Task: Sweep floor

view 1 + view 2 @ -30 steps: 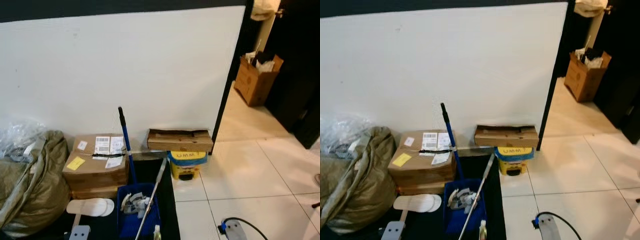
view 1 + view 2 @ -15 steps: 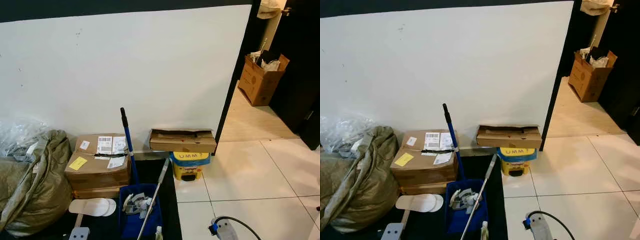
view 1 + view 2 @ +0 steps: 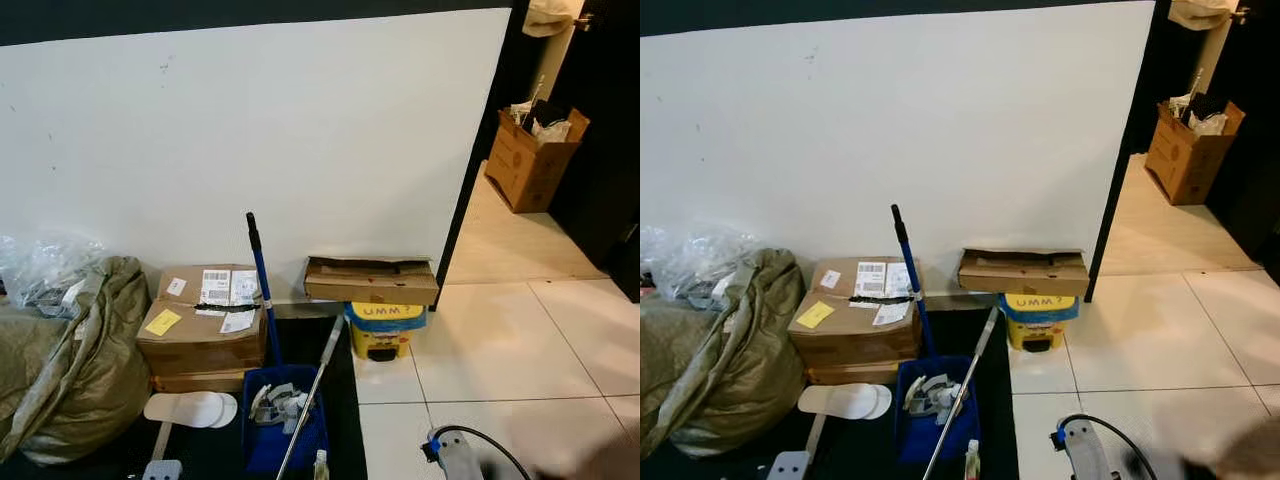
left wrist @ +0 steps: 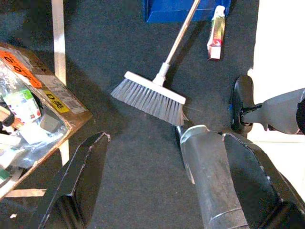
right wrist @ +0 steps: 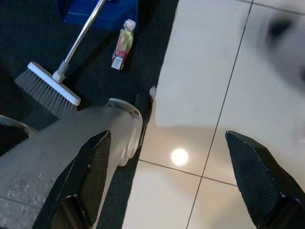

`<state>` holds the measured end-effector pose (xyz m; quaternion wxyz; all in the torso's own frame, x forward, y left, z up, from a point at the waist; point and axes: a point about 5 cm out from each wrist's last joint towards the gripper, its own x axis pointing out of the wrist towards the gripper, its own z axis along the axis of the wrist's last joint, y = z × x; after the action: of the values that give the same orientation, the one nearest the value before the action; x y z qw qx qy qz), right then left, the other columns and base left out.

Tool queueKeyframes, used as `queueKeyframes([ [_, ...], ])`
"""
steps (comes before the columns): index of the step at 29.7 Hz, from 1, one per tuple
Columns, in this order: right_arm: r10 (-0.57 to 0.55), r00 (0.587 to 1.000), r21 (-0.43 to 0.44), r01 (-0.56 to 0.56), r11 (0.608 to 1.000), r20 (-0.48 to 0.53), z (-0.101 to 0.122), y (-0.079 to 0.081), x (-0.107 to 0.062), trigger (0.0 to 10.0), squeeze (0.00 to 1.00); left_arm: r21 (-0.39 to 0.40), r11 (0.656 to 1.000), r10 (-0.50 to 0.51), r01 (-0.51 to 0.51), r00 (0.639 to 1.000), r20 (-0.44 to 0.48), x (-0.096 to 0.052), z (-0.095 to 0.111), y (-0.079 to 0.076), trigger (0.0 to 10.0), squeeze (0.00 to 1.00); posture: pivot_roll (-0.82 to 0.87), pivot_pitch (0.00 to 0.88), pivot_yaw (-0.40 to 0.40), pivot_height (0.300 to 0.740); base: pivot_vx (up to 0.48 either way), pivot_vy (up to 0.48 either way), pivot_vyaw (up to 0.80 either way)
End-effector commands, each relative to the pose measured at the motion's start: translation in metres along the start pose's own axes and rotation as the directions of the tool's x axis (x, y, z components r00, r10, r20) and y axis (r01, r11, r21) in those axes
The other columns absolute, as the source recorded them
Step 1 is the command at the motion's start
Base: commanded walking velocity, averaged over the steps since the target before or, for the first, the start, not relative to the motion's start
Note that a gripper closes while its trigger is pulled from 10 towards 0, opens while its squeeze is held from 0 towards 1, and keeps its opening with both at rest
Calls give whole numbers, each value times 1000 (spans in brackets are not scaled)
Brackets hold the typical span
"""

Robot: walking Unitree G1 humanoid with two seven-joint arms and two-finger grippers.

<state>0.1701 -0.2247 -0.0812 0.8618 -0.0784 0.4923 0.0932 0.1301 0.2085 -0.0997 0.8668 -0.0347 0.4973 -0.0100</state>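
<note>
The head view has swung a little to the left over the last second, so the boxes, the blue dustpan [image 3: 283, 430] and the doorway all sit further right; nothing on the floor has itself moved. The broom [image 4: 151, 97] lies on the dark mat, its metal handle sloping up into the dustpan, bristles near the robot's feet. The left gripper [image 4: 167, 186] hangs spread wide and empty high above those bristles; the right gripper [image 5: 167, 186] is equally wide, holding nothing, over the mat's edge. Sweeping hasn't begun, I'd say: the robot is squaring up to grasp.
</note>
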Motion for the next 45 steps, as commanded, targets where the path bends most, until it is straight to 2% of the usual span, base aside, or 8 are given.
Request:
queueKeyframes([
  [1, 8, 1000, 1, -8, 1000, -25, -6, 4, 0, 10000, 0, 2, 1000, 2, -2, 1000, -14, 0, -2, -1, 10000, 0, -113, 24, 44, 740, 0, 0, 0],
  [2, 23, 998, -2, -23, 1000, -62, -19, 9, -1, 10000, 0, 11, 1000, 8, -8, 1000, -24, 0, -3, -2, 10000, 0, -115, 26, 48, 740, 0, 0, 0],
  [11, 49, 989, -35, -55, 998, -137, -44, 17, -5, 10000, 0, 30, 999, 18, -17, 999, -36, 0, -5, -3, 10000, 0, -110, 34, 50, 740, 0, 0, 0],
  [30, 36, 990, -16, -39, 999, -133, -43, 35, 0, 10000, 0, 54, 997, 54, -51, 998, -44, -6, -8, 17, 10000, 0, -126, 47, 47, 740, 0, 0, 0],
  [34, 7, 996, 24, -4, 1000, -93, -38, 30, 0, 10000, 0, 58, 997, 52, -49, 998, -47, -5, -9, 15, 10000, 0, -127, 44, 47, 740, 0, 0, 0],
  [38, -17, 1000, 126, 14, 992, 22, -23, -1, -6, 10000, 0, 64, 997, 40, -38, 998, -43, -1, -6, 3, 10000, 0, -130, 38, 46, 740, 0, 0, 0],
  [39, 25, 996, 152, -38, 988, 85, -13, -13, -9, 10000, 0, 66, 997, 35, -32, 999, -40, 1, -4, -2, 10000, 0, -133, 33, 46, 740, 0, 0, 0],
  [45, 232, 956, 144, -259, 955, 178, 9, -11, -10, 10000, 0, 68, 997, 28, -26, 999, -34, 2, -2, -6, 10000, 0, -133, 32, 46, 740, 0, 0, 0],
])
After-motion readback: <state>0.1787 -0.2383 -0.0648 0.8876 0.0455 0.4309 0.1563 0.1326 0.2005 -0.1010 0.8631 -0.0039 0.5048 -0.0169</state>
